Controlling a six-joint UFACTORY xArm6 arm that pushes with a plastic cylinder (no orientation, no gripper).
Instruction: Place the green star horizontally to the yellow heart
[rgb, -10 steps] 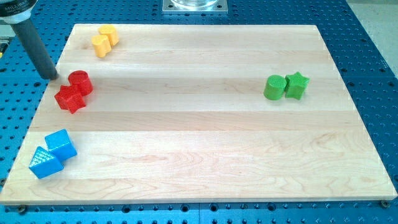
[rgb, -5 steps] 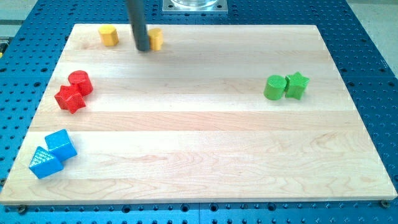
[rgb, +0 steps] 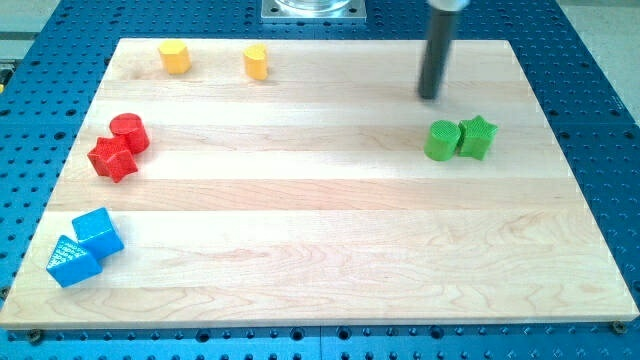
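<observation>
on the view's left of the wooden board sit a blue pair near the bottom edge and a red pair above them, well clear of the job. along the top edge a yellow hexagonal block lies left of the yellow heart, with a clear gap between them. my tip has no pincer to open or close; it is a bare rod end, moving just behind the green cylinder. the green star touches that cylinder's right side, below and slightly right of my tip. the risk: a push leftward from here would likely drag the cylinder along, or the star could spin off the rod and drift off the heart's row.
</observation>
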